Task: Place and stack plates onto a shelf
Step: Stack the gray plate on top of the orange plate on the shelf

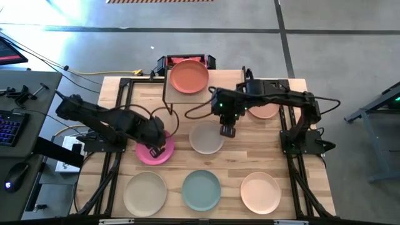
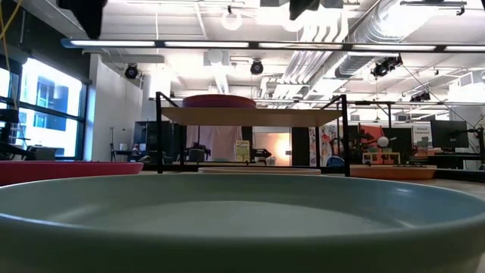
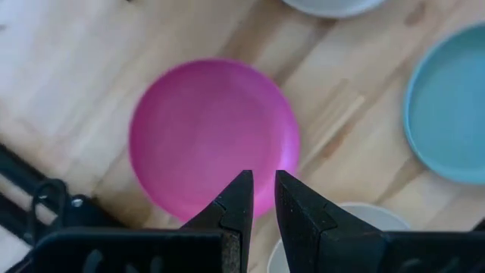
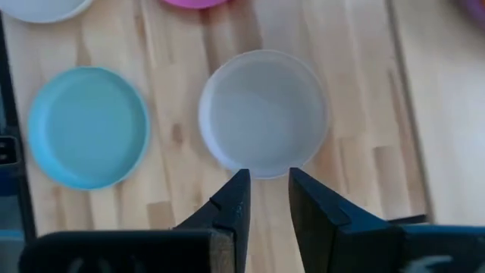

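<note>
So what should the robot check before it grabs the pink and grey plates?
1. Left gripper lined up over the pink plate's rim: ok, above its near edge.
2. Left fingers open enough for the rim: not ok, only a narrow gap.
3. Right gripper over the grey plate's rim: ok, at its edge.
4. Right fingers apart: ok, slightly open.
5. Room on the shelf: ok, one terracotta plate sits there, with bare wood beside it.
6. Either plate already lifted: no, both still lie on the table.
</note>
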{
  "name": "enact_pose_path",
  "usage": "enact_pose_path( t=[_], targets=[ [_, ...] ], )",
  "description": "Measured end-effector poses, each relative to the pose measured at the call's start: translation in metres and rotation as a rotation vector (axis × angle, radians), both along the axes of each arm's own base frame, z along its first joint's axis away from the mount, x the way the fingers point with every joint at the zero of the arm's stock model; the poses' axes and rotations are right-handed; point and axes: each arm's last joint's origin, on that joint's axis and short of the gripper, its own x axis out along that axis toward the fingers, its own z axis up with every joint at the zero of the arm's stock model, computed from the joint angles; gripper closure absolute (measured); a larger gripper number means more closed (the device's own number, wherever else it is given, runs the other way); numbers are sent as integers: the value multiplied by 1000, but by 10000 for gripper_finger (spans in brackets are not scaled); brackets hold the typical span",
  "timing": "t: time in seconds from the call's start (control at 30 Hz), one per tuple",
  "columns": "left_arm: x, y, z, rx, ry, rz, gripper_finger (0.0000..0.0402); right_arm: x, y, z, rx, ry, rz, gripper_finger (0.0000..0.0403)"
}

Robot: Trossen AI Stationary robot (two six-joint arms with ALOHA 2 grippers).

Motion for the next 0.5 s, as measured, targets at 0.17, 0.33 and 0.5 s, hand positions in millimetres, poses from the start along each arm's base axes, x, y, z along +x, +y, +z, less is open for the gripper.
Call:
enact_pose_path(
  t=[0.17, 0.33, 0.5],
  targets=[
    [-1, -18, -13, -33, -11, -59, 357, -1, 22, 0, 26, 2, -1, 331],
    [-4, -35, -26, -53, -28, -130, 357, -2, 45, 0, 30, 2, 2, 331],
    [-10, -51, -42, -83, -11, -199, 357, -5, 62, 0, 34, -2, 15, 331]
  ],
)
